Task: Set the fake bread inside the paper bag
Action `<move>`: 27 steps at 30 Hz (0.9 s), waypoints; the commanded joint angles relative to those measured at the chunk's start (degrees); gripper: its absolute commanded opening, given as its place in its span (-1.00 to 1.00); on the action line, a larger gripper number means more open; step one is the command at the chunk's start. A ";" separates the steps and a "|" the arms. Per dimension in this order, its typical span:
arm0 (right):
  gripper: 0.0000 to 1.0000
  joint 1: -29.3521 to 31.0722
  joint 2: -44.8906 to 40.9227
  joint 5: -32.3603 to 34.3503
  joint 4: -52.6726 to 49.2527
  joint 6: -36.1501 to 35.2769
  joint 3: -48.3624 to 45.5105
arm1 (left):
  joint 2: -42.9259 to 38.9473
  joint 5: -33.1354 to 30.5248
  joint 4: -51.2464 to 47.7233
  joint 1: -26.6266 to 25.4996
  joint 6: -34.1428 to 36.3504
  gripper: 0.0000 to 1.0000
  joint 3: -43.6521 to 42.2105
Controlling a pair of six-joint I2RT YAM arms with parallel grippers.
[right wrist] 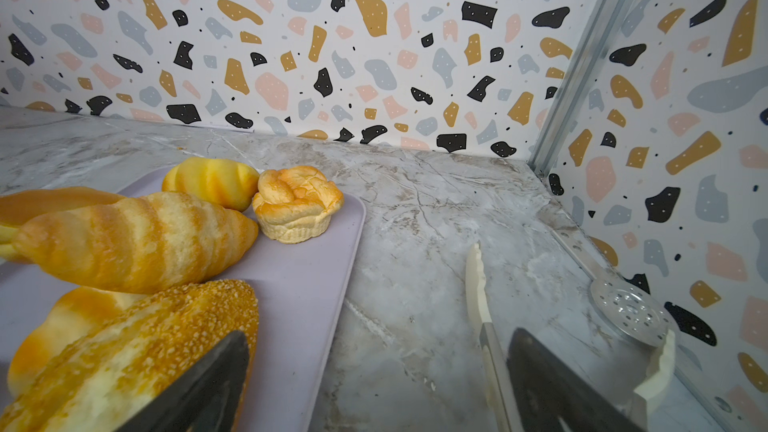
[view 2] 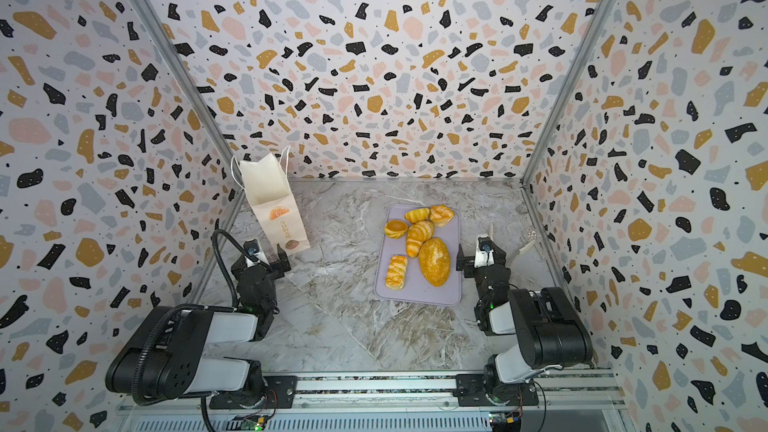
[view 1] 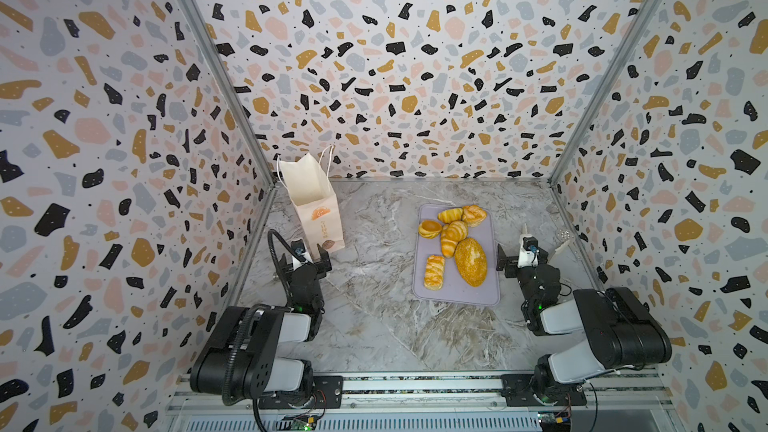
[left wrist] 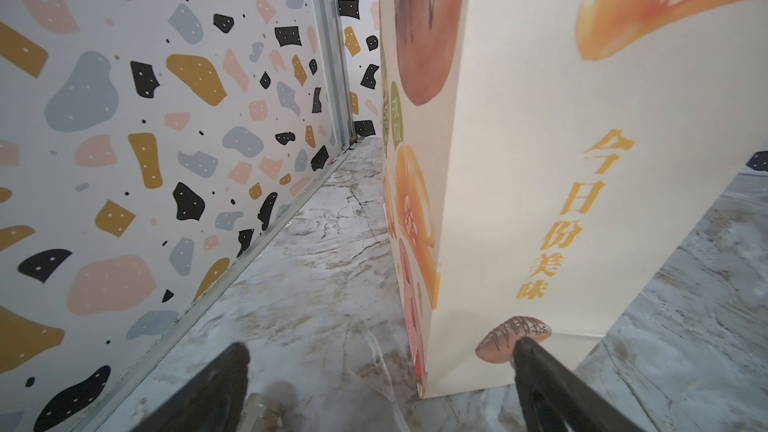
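Note:
The tall cream paper bag (view 1: 316, 201) (view 2: 272, 201) stands open at the back left, by the wall. My left gripper (view 1: 305, 254) (left wrist: 380, 347) is open just in front of its near bottom corner (left wrist: 419, 388), and one finger (left wrist: 540, 371) is at the bag's front face. The fake bread lies on a lilac tray (view 1: 457, 299) (right wrist: 299, 284): a seeded loaf (view 1: 470, 261) (right wrist: 137, 351), a plaited pastry (view 1: 434, 271), a round bun (view 1: 430, 228), two striped rolls (view 1: 453, 236) (right wrist: 137, 238) and a ruffled bun (right wrist: 295, 201). My right gripper (view 1: 524, 249) (right wrist: 378, 337) is open beside the tray's right edge, holding nothing.
Cream-tipped tongs (right wrist: 473, 284) (view 1: 524, 229) lie on the marble table around my right gripper. A perforated metal spoon (right wrist: 627, 313) rests against the right wall. Terrazzo-patterned walls close in the left, back and right sides. Bare marble (view 1: 374, 243) separates bag and tray.

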 commanded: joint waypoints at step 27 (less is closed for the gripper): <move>0.98 3.24 -1.82 9.76 4.60 -0.48 -2.04 | -8.30 -7.58 -2.17 -1.03 -3.10 0.99 -1.55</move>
